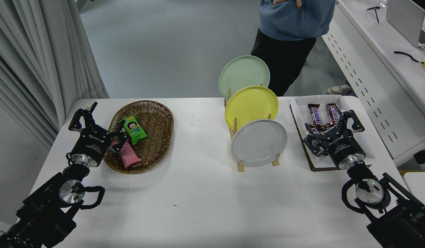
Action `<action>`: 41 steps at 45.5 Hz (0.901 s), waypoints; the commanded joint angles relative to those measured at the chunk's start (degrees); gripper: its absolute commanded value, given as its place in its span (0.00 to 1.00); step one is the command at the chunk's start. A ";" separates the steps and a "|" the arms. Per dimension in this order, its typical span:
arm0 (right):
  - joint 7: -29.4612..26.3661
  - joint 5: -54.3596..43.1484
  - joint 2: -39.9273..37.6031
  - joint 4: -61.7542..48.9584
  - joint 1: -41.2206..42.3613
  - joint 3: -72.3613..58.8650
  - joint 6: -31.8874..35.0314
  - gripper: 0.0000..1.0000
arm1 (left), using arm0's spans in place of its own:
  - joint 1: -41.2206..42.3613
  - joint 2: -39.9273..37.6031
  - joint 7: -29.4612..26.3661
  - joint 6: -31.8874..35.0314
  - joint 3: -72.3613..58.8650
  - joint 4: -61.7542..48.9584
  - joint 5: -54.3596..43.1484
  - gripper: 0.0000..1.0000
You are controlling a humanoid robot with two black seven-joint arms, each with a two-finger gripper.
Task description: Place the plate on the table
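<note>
Round matte pale grey plate (pixel 259 143), shallow rim, upright in wooden rack (pixel 239 166) on smooth white table (pixel 198 193). Left gripper (pixel 101 122), right gripper (pixel 331 128): fingers spread, empty.

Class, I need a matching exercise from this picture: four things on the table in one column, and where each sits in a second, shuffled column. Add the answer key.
Column one:
1. grey plate
2. mint green plate
3. green snack packet
4. Snickers bars

Column two:
A. in the wicker basket
B. rearmost slot of the wooden rack
C. in the tray at the right
D. front slot of the rack, nearest the robot

Pairs: 1-D, 2-B, 3-A, 4-C
</note>
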 commanded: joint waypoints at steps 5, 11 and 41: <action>0.00 0.04 0.12 -1.65 0.34 0.86 -0.10 1.00 | 0.00 0.00 -0.07 0.00 0.00 0.00 0.00 1.00; 0.00 0.13 0.12 -1.74 0.51 0.77 -0.54 1.00 | 0.00 -0.09 -0.07 0.00 0.00 0.00 0.00 1.00; -0.18 0.04 -1.37 -1.65 1.39 -0.63 -0.71 1.00 | 0.00 -0.09 -0.07 0.00 0.00 0.00 -0.09 1.00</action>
